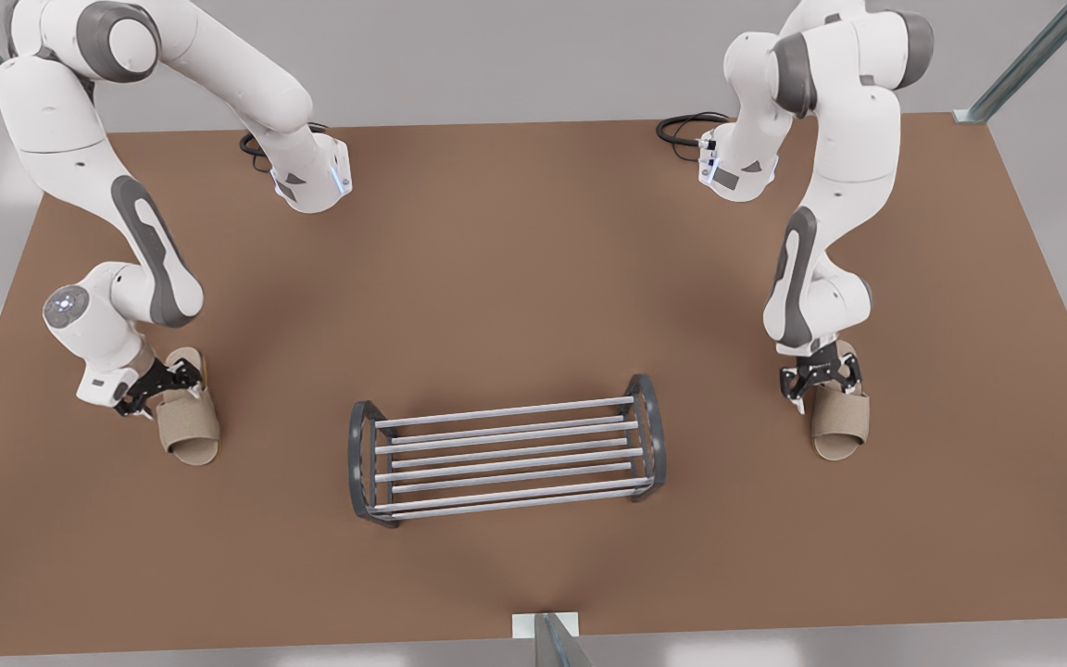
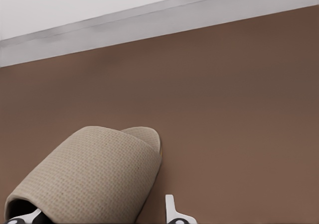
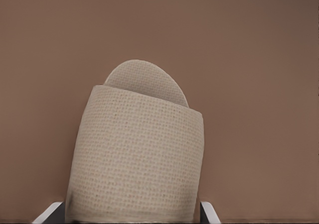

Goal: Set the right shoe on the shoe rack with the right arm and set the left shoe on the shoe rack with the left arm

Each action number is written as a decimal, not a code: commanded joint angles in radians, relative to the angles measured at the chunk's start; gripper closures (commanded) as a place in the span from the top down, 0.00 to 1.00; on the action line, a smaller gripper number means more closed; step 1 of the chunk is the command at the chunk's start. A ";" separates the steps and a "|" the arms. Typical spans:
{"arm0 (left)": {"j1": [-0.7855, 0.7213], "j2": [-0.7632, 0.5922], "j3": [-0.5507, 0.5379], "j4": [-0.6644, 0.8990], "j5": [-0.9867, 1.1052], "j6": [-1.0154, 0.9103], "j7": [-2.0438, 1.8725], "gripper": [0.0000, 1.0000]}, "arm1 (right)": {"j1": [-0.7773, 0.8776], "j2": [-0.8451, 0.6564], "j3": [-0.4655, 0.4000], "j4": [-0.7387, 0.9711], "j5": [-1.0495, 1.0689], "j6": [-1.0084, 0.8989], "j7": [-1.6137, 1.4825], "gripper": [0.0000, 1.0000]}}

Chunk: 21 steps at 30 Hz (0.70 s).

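Flat on the brown table [image 1: 515, 269]: left shoe [image 1: 189, 421] at the front view's left, right shoe [image 1: 841, 419] at the front view's right, toes toward the near edge. Between them, well apart from both, the shoe rack [image 1: 650, 435] with bare bars. Low over the left shoe's heel end, slanted: left gripper [image 1: 172, 378], spread wide, one finger outside the band, the other at its opening. Straddling the right shoe's heel end: right gripper [image 1: 821, 380], spread, a finger just beside each flank. Cannot tell whether pads touch fabric. Heels partly hidden by the grippers. Black cables [image 1: 682, 125] at the far edge.
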<state>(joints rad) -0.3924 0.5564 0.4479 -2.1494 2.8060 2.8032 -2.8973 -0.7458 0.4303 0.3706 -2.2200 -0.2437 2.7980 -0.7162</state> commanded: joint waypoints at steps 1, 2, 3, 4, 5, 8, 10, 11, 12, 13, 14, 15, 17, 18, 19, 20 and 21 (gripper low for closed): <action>0.006 0.004 -0.005 0.009 0.000 -0.001 -1.209 1.00 | -0.020 -0.007 0.001 -0.013 -0.005 0.006 -0.060 1.00; 0.006 0.010 -0.006 0.016 0.000 0.001 -1.209 1.00 | -0.026 -0.018 0.004 -0.041 -0.005 0.006 -0.055 1.00; 0.014 0.010 -0.009 0.017 0.000 -0.001 -1.209 1.00 | -0.052 -0.048 0.007 -0.073 -0.005 0.008 -0.055 1.00; 0.015 0.010 -0.009 0.019 0.000 0.001 -1.209 1.00 | -0.066 -0.080 0.008 -0.095 -0.005 0.008 -0.057 1.00; 0.015 0.011 -0.011 0.019 0.000 -0.001 -1.209 1.00 | -0.067 -0.100 0.008 -0.109 -0.005 0.008 -0.057 1.00; 0.015 0.017 -0.011 0.026 0.000 -0.001 -1.209 1.00 | -0.129 -0.102 0.079 -0.084 -0.005 0.008 -0.052 1.00; 0.015 0.017 -0.011 0.026 0.000 -0.001 -1.209 1.00 | -0.164 -0.050 0.077 0.000 -0.005 0.008 -0.069 1.00; 0.015 0.017 -0.011 0.026 0.000 -0.001 -1.209 0.98 | -0.182 -0.028 0.076 0.014 -0.005 0.008 -0.078 1.00; 0.015 0.017 -0.011 0.026 0.000 -0.001 -1.209 0.96 | -0.184 -0.024 0.076 0.023 -0.005 0.008 -0.080 1.00; 0.015 0.014 -0.011 0.026 0.001 0.001 -1.209 0.85 | -0.193 -0.015 0.076 0.028 -0.005 0.008 -0.083 1.00; 0.015 0.014 -0.009 0.026 0.001 0.001 -1.209 0.70 | -0.193 -0.010 0.076 0.034 -0.005 0.008 -0.085 1.00; 0.015 0.011 -0.009 0.026 0.000 0.006 -1.209 0.56 | -0.193 -0.005 0.076 0.036 -0.005 0.008 -0.085 1.00; 0.014 0.000 -0.009 0.032 0.001 0.024 -1.206 0.44 | -0.181 0.001 0.077 0.034 -0.005 0.014 -0.072 1.00; 0.012 -0.009 -0.009 0.034 0.001 0.025 -1.203 0.40 | -0.175 0.004 0.077 0.034 -0.005 0.014 -0.068 1.00; 0.009 -0.013 -0.009 0.042 0.004 0.025 -1.201 0.37 | -0.170 0.011 0.077 0.034 -0.005 0.014 -0.068 1.00; 0.006 -0.013 -0.011 0.045 0.009 0.025 -1.203 0.33 | -0.171 0.016 0.077 0.033 -0.005 0.014 -0.068 1.00; 0.003 -0.013 -0.011 0.046 0.009 0.025 -1.202 0.26 | -0.185 0.016 0.077 0.022 -0.005 0.014 -0.071 1.00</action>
<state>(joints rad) -0.3879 0.5448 0.4375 -2.1053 2.8104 2.8204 -2.8973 -0.9267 0.4451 0.4476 -2.1944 -0.2494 2.8104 -0.7611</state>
